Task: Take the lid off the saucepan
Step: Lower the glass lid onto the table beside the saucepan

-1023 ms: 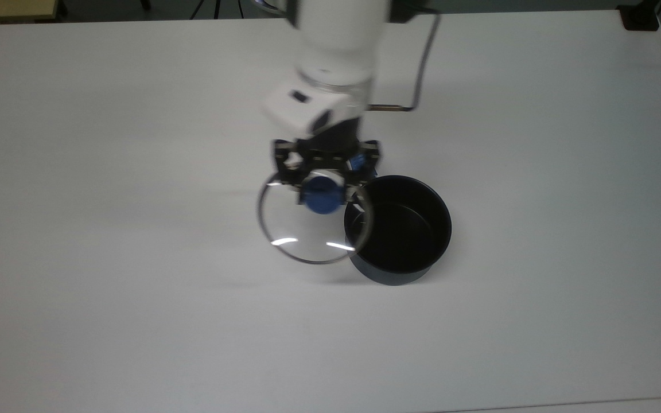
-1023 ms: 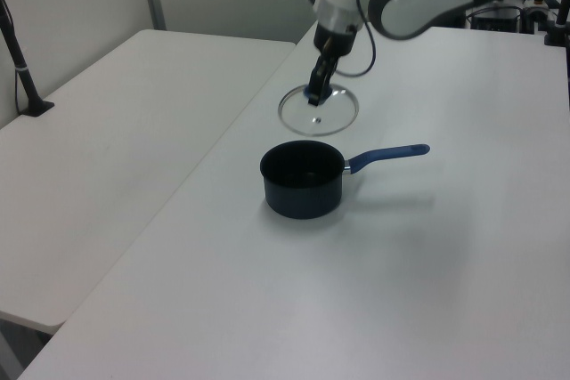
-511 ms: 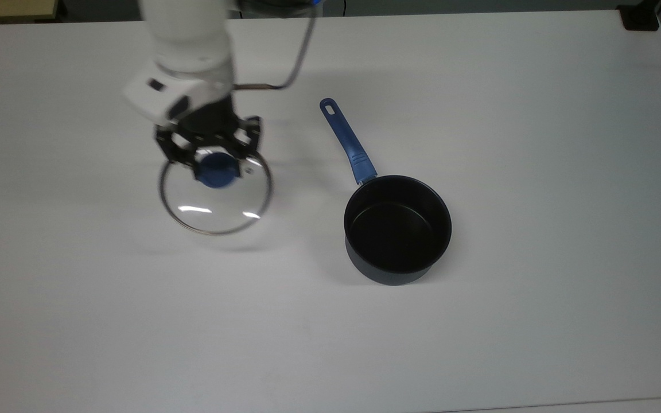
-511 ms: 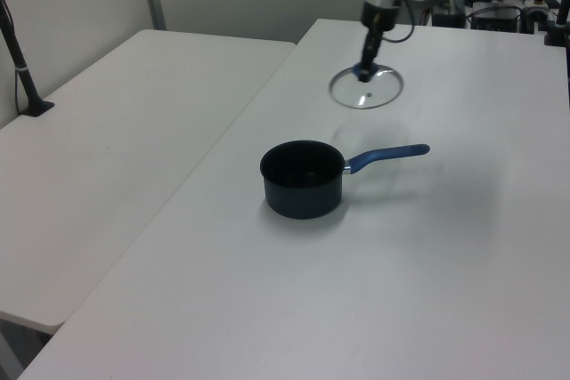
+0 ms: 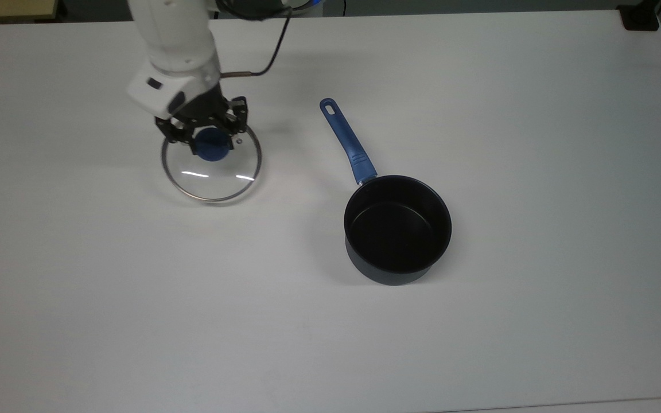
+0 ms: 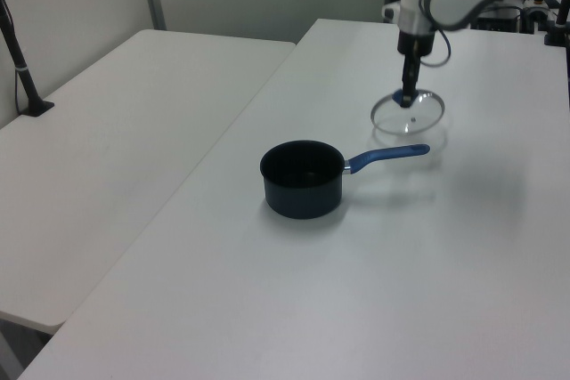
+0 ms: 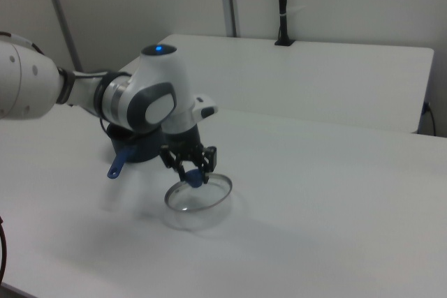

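Observation:
The saucepan (image 5: pixel 397 229) stands uncovered on the white table (image 5: pixel 508 103), its black inside showing. Its blue handle (image 5: pixel 346 140) points toward the top view's upper left. The glass lid (image 5: pixel 211 178) sits well apart from it, toward the top view's left and low over the table. My gripper (image 5: pixel 211 140) is shut on the lid's blue knob (image 5: pixel 213 150). The left view has the lid (image 6: pixel 420 115) beyond the handle (image 6: pixel 387 156), under the gripper (image 6: pixel 406 101). From the right view, the lid (image 7: pixel 202 199) hangs tilted below the gripper (image 7: pixel 194 176), and my arm partly hides the saucepan (image 7: pixel 136 151).
A second white table (image 6: pixel 116 104) adjoins this one on the left view's left, with a black clamped post (image 6: pixel 22 68) on it. A black object (image 5: pixel 639 17) sits at the top view's upper right corner. My cable (image 5: pixel 267 51) loops behind the wrist.
My gripper carried the lid from beside the saucepan's rim toward the top view's left, then brought it lower toward the table. The saucepan stayed put.

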`<state>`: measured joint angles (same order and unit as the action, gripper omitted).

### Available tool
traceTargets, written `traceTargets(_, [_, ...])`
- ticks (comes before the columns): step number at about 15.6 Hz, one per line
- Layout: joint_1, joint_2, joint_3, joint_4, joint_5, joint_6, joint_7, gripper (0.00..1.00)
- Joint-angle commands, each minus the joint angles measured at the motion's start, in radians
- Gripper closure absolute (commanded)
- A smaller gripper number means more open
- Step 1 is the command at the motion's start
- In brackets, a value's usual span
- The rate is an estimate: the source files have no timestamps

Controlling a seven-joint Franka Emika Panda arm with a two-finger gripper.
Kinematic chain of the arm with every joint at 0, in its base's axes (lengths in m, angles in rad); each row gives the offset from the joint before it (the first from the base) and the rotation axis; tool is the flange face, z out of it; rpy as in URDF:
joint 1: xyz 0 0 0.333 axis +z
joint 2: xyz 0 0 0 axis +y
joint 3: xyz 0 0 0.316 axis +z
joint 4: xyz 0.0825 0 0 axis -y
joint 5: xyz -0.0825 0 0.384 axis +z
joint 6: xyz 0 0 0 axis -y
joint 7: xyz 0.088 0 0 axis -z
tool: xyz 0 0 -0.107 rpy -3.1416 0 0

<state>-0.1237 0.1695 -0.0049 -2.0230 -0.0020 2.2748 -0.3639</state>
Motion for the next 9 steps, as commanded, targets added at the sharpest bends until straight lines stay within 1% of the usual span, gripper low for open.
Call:
traceTargets(1, [0.007,-0.051,0.016,-0.098,0.025,0.081,-0.012,0.52])
traceTargets(4, [0.009,-0.036,0.016,-0.115,0.027,0.153,0.028,0.52])
traceTargets(5, [0.010,-0.036,0.016,-0.126,0.027,0.175,0.043,0.44])
traceTargets(6, [0.012,-0.041,0.016,-0.126,0.027,0.166,0.048,0.24])
traceTargets(7, [0.012,-0.045,0.016,-0.125,0.027,0.161,0.063,0.11])
traceTargets(8, [0.015,-0.048,0.016,-0.117,0.027,0.146,0.083,0.01])
traceTargets(9, [0.019,-0.051,0.016,-0.105,0.025,0.122,0.106,0.00])
